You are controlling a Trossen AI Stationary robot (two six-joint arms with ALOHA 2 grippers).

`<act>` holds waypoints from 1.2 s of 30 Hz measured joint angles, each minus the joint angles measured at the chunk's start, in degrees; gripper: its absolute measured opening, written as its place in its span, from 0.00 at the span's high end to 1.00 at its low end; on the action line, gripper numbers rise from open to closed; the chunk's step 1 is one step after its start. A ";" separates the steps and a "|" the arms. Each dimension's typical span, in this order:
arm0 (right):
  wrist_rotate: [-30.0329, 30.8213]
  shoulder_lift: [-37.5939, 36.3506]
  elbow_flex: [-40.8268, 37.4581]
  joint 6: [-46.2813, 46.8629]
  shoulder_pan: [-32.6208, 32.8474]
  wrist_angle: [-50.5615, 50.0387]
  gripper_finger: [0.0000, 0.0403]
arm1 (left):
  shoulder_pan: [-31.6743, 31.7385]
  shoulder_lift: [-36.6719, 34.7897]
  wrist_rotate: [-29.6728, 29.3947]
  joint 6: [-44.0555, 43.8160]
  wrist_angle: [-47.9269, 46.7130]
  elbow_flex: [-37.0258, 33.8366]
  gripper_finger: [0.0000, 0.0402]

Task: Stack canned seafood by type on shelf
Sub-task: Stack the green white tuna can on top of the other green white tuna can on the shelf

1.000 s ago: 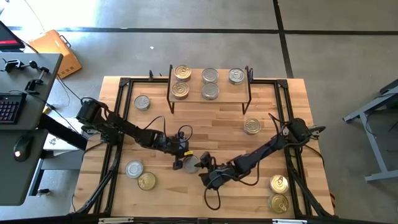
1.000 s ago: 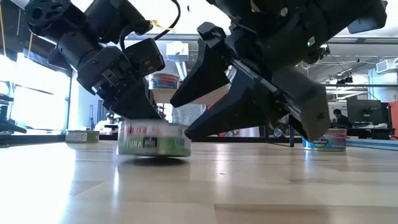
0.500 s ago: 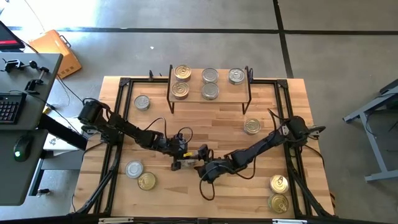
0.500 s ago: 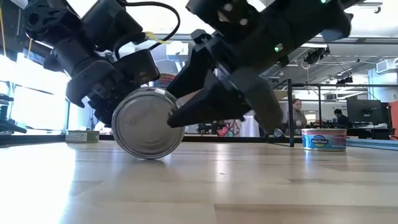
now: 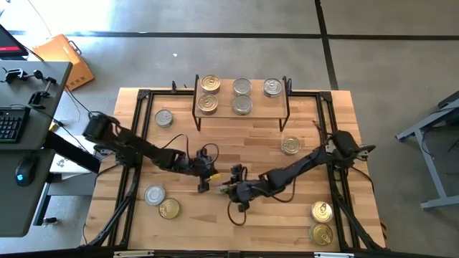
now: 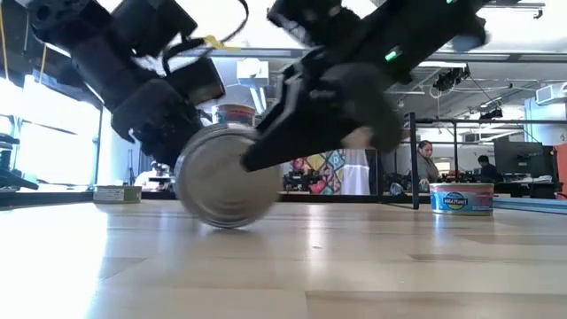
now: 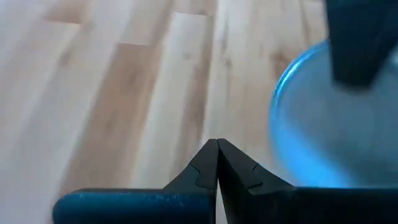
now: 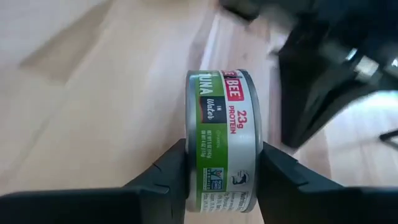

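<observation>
Green-labelled tuna tin (image 8: 225, 143) stands on edge, flat silver face (image 6: 226, 182) toward low camera, rim touching tabletop (image 5: 237, 143) near centre front. Right gripper (image 5: 231, 188) pinches tin across both flat ends. Left gripper (image 5: 206, 183) just beside tin, fingers (image 7: 216, 167) pressed together, holding nothing. Bare wood open on all sides of tin. Shelf (image 5: 242, 97) at far edge carries five tins. Loose tins: front left corner (image 5: 162, 201), front right corner (image 5: 322, 222).

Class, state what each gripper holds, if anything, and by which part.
The right gripper clamps a tuna tin across its flat ends, tin on edge. The left gripper is shut, holding nothing.
</observation>
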 joint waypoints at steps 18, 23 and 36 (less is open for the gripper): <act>20.33 -30.29 4.15 -20.74 -13.26 -20.69 0.69 | -9.12 -5.88 -23.46 -3.53 -9.19 0.12 1.00; 12.68 -27.05 10.45 -29.01 -26.44 -22.54 0.69 | -9.08 -3.34 -24.22 -2.81 -7.56 0.12 1.00; 3.82 -15.32 16.55 -38.11 -44.68 -24.09 0.69 | -9.06 0.86 -24.64 -3.07 -5.80 0.12 1.00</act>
